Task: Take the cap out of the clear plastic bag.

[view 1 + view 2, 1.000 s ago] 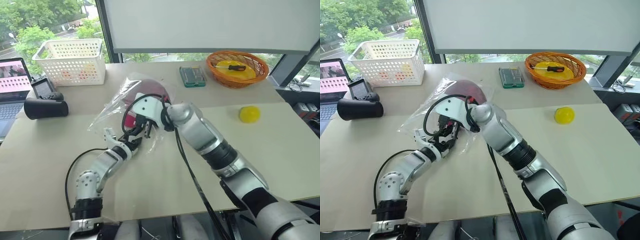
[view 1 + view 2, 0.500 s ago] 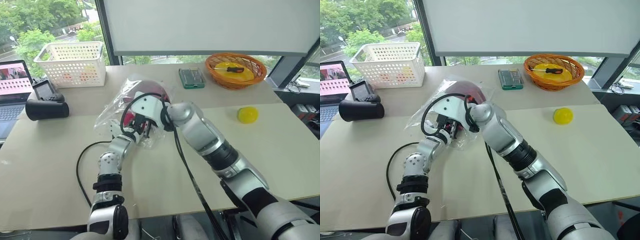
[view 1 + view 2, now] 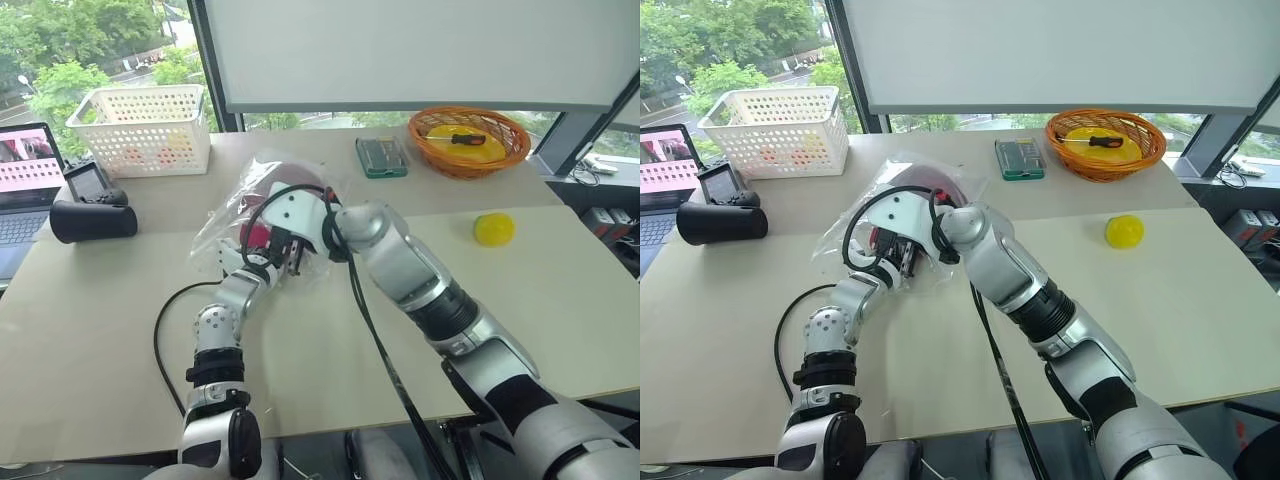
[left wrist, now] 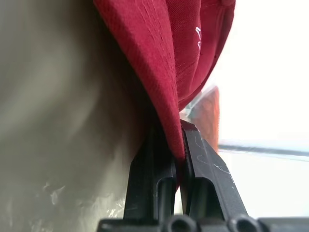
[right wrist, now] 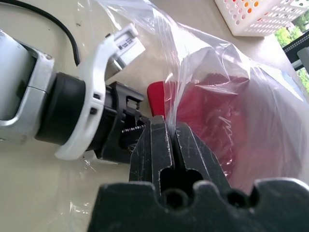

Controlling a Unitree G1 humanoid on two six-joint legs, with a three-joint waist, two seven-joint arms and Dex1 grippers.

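Observation:
The dark red cap [image 3: 258,236] lies inside the clear plastic bag [image 3: 232,206] at the middle of the table. My left gripper [image 3: 262,262] reaches into the bag's mouth from the near side. In the left wrist view it [image 4: 176,140] is shut on the cap's [image 4: 164,58] brim edge, red fabric pinched between both fingers. My right gripper [image 3: 284,250] hangs just above and to the right of it. It [image 5: 169,128] is shut on a fold of the bag's film [image 5: 231,72], holding the mouth up over the cap [image 5: 212,111].
A white mesh basket [image 3: 140,125] stands at the back left. Nearer on the left are a black cylinder [image 3: 92,220], a small device [image 3: 88,180] and a laptop [image 3: 25,180]. A green box [image 3: 381,155] and an orange basket [image 3: 470,135] sit at the back right, a yellow ball [image 3: 494,228] on the right.
My left gripper pushed forward into the bag's mouth and went from open to shut on the cap's brim. The right gripper kept its hold on the bag without moving.

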